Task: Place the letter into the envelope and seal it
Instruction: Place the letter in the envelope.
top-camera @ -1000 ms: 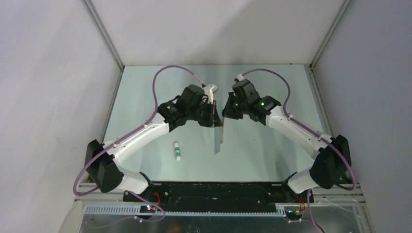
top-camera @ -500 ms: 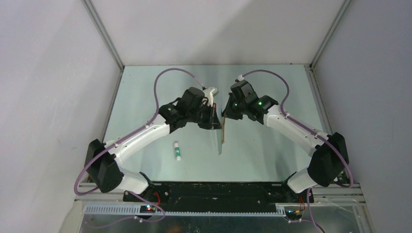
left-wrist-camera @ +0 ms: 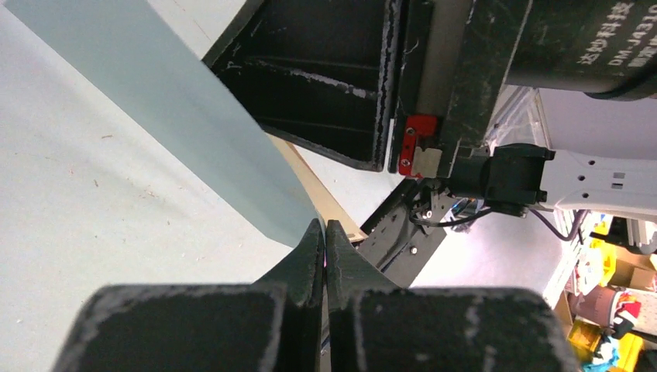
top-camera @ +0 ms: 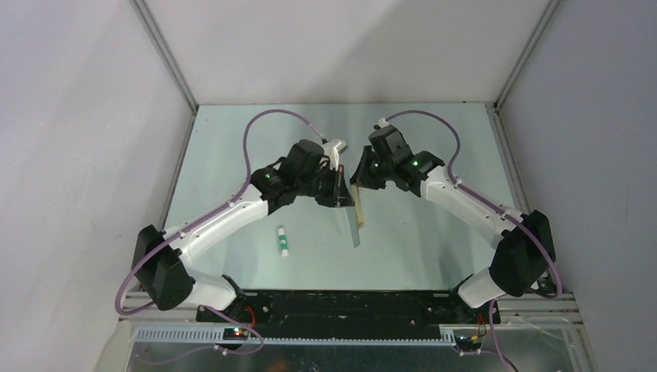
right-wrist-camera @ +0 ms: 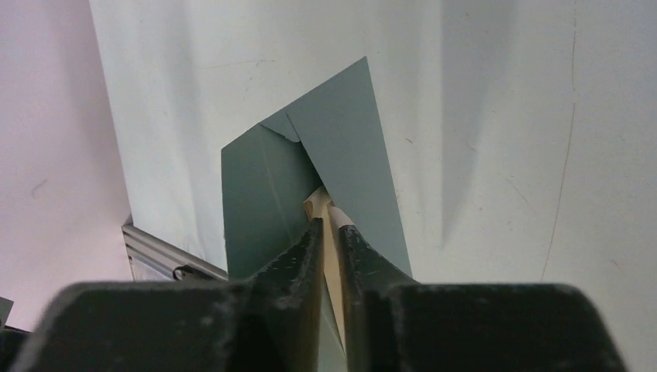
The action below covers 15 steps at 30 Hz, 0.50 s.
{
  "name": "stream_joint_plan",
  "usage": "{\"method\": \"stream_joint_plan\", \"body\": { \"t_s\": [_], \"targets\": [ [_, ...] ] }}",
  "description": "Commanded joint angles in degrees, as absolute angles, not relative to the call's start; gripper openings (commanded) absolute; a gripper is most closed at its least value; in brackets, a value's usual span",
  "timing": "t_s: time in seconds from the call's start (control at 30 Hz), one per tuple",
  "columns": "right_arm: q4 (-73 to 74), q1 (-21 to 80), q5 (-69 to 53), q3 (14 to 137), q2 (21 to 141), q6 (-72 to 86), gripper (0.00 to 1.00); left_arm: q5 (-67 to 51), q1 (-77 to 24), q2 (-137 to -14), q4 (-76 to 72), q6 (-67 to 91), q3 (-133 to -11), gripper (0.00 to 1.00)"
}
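Your left gripper (top-camera: 341, 195) is clamped shut on the envelope (top-camera: 352, 231). It holds the envelope up on edge, off the table (top-camera: 434, 232), just below the middle of the overhead view. In the left wrist view its fingertips (left-wrist-camera: 306, 248) meet with no gap at the envelope's near corner, and the teal sheet runs away to the upper left of that frame.

Your right gripper (top-camera: 357, 184) faces the left one from the right, close beside it. In the right wrist view its jaws stand a sliver apart, with the letter (right-wrist-camera: 331, 248) lying in the slot between them. You cannot tell from here whether the pads are pressing the paper or have let it go.

The letter runs forward from those fingers, and its tan tip shows between the envelope's two teal panels at the centre of the frame. From overhead it is only a thin tan strip along the envelope's right side.

The stick (top-camera: 283, 241) lies flat on the table to the lower left of the envelope, well apart from it.
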<state>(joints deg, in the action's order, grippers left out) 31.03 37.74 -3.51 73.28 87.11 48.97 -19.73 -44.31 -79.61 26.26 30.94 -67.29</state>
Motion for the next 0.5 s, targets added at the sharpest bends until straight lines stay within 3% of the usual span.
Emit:
{"method": "stream_joint_plan", "body": {
  "t_s": [0.0, 0.07, 0.3, 0.47],
  "targets": [
    [28.24, 37.21, -2.86, 76.05, 84.25, 47.7, 0.23, -23.33, -43.64, -75.9, 26.4, 30.62, -69.6, 0.0],
    [28.86, 37.29, -3.58, 76.03, 82.23, 47.36, 0.31, -23.31, -42.96, -75.75, 26.79, 30.18, -69.92, 0.0],
    [29.11, 37.44, -12.35, 75.85, 75.96, 45.97, 0.44, -25.19, -41.15, -76.58, 27.79, 27.88, -70.17, 0.0],
    [30.15, 37.02, -17.99, 75.48, 73.07, 43.89, 0.45, -28.47, -40.13, -76.88, 27.75, 24.94, -70.97, 0.0]
  ]
}}
